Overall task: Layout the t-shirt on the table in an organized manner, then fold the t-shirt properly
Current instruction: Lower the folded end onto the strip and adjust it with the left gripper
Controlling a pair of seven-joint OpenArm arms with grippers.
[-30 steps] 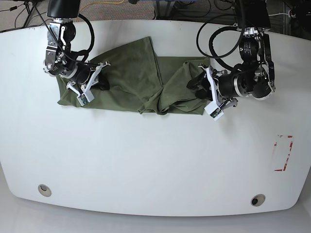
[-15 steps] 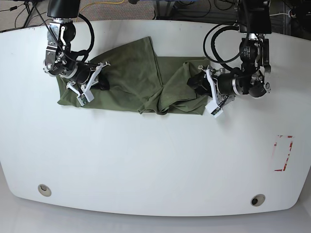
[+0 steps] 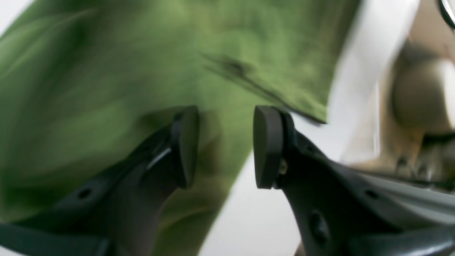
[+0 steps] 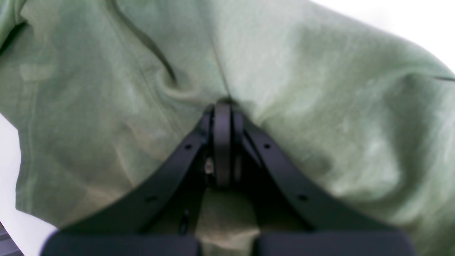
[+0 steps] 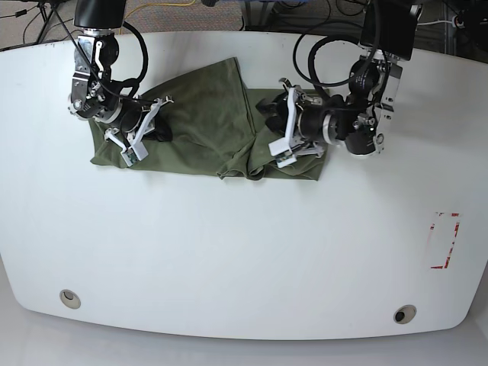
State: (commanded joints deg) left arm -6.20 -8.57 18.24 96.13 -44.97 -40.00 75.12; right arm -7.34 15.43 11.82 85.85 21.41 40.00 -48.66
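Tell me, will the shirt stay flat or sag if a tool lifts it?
The shirt will probably sag: it lies in soft bunched folds. Cloth puckers around the shut right tool, so it likely stretches toward a pull. It seems light, and may drag along the table.

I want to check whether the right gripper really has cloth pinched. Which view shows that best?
The right wrist view: the right gripper has its jaws together, with the t-shirt puckering at the tips. The base view shows that gripper small on the shirt's edge, grip unclear. The left wrist view doesn't show it.
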